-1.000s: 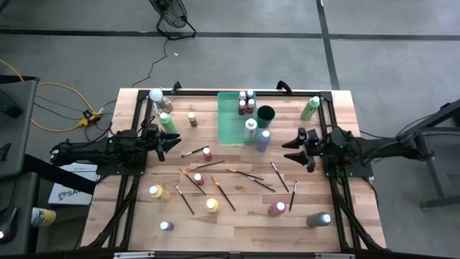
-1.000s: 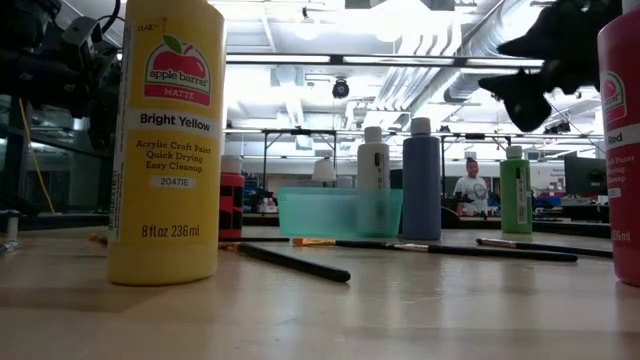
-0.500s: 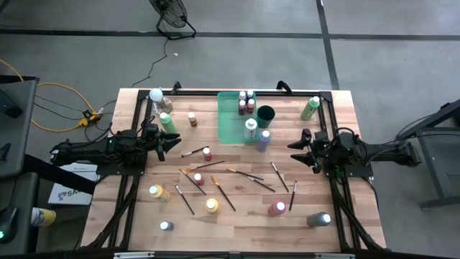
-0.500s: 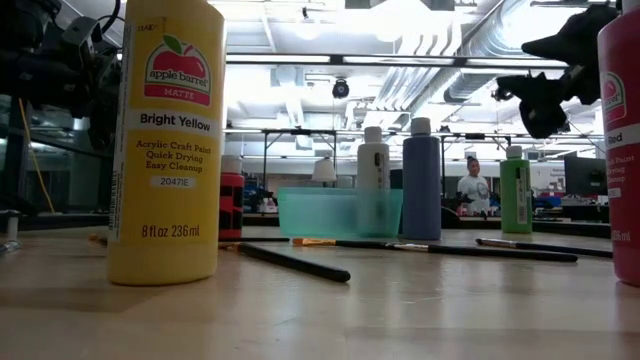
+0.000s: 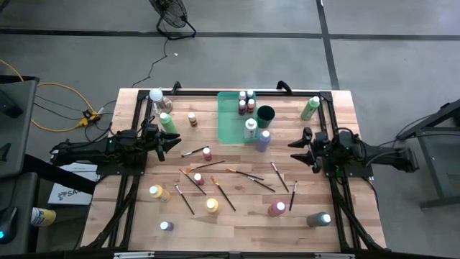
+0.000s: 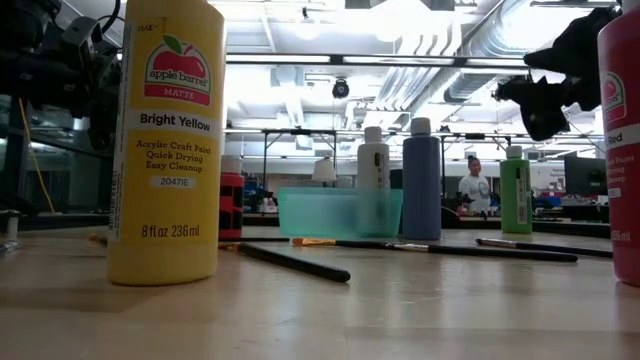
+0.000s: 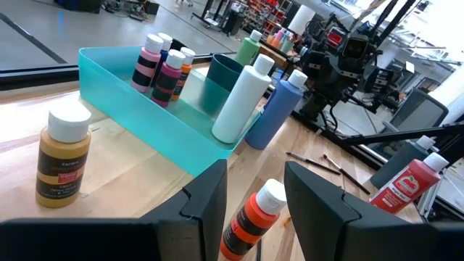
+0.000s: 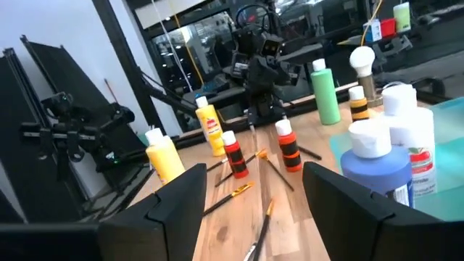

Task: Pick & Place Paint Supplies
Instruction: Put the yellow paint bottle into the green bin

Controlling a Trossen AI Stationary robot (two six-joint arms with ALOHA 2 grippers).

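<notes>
The left tool (image 5: 167, 143) hovers over the left side of the table (image 5: 144, 208), beside the small orange bottle (image 7: 252, 216). Its fingers (image 7: 206, 194) stand apart with nothing between them; the tool is released. The right tool (image 5: 300, 149) hovers over the right side of the table, near the blue bottle (image 5: 264, 139). Its fingers (image 8: 177, 192) are spread wide and empty; this tool is also released.

The teal tray (image 5: 228, 124) sits at the far centre of the table. It holds four small bottles (image 5: 246, 101) at its far end and one white bottle (image 5: 250, 127) nearer the front. A dark green cup (image 5: 266, 113) stands just beside the tray, and the blue bottle stands touching or just beside the tray's near corner.

Loose supplies remain on the table:
- Green bottles: one (image 5: 167, 121) at far left, one (image 5: 310, 107) at far right.
- An ochre bottle (image 5: 192, 119) left of the tray.
- Yellow bottles (image 5: 157, 192) and (image 5: 211, 206) at near left; the second fills the foreground of the low view.
- A red bottle (image 5: 277, 208) and a grey bottle (image 5: 318, 219) at near right.
- A small purple bottle (image 5: 166, 226) at the near edge.
- Several paintbrushes (image 5: 230, 183) scattered flat across the centre, well apart from both tools.
</notes>
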